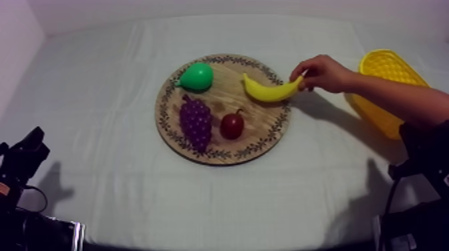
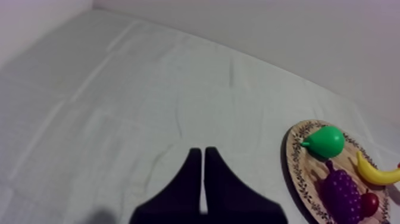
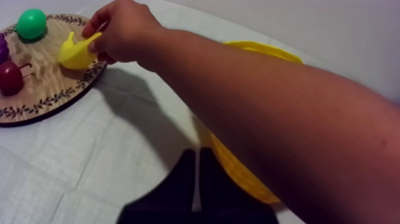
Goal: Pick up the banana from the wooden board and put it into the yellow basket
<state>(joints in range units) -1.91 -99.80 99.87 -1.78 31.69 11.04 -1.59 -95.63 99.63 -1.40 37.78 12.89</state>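
Held above the table's near left, the left gripper (image 2: 202, 151): fingers pressed together in a narrow wedge, nothing between them, over bare cloth.
Grey-white cloth (image 1: 93, 100): a wide open stretch from the left edge to the board, lightly creased; a broad bare band also runs along the near edge.
Round wooden board (image 1: 227, 95): centre of the table, patterned rim unbroken, well apart from every table edge.
Pear (image 1: 198, 77): green, far left part of the board, just inside the rim.
Bunch of grapes (image 1: 196, 123): purple, near left part, close to the near rim.
Small red fruit (image 1: 232, 125): just right of the grapes, stalk up.
Banana (image 1: 269, 91): far right part of the board, its right end at the rim and pinched in a person's hand (image 1: 324, 72); whether it lies on the wood or is raised off it cannot be told.
Forearm (image 1: 394, 97): reaches in from the right, crossing the strip of bare cloth between board and basket.
Yellow basket (image 1: 387, 67): at the far right edge, partly hidden behind the forearm.
Right gripper (image 3: 197, 152): held above the table at the near right beside the basket, fingers closed together on nothing.
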